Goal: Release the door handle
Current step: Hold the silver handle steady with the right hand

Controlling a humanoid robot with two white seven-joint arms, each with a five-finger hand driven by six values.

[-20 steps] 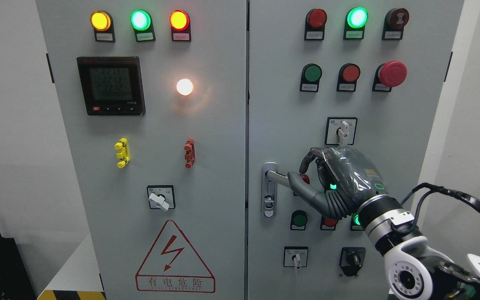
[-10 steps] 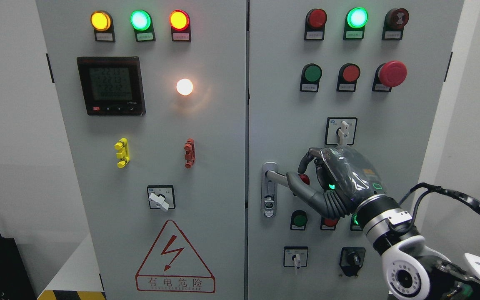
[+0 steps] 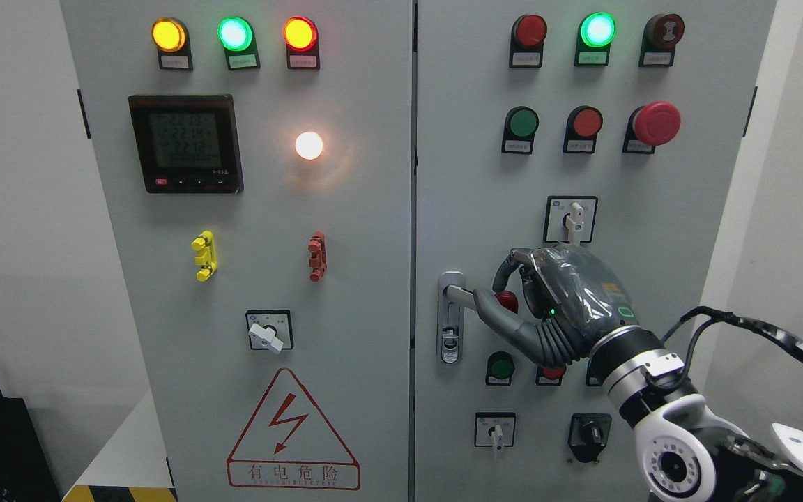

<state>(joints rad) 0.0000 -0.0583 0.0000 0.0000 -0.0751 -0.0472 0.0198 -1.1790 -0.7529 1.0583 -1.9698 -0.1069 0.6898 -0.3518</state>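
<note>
Right hand [image 3: 548, 307] comes in from the lower right and sits at the free end of the door handle [image 3: 459, 295] on the right cabinet door [image 3: 471, 174]. Its fingers [image 3: 506, 268] are curled down to the right of the lever's end and only the thumb [image 3: 495, 314] tip reaches it, so the handle end is not enclosed between them; whether the thumb presses firmly on the metal cannot be told from the head view. The lever stands roughly level, pointing right from its silver backplate [image 3: 450, 341], just right of the seam between the two doors. A red button [image 3: 508, 301] shows in the gap between fingers and thumb.

Above the hand is a rotary selector switch [image 3: 571, 219]; higher up, a red mushroom stop button [image 3: 656, 123]. Below the hand, a green push button [image 3: 500, 367] and two further selector switches.

Left cabinet door [image 3: 248, 279] carries a digital meter [image 3: 185, 143], a lit white lamp [image 3: 309, 145] and a triangular electrical hazard sign [image 3: 292, 432].
</note>
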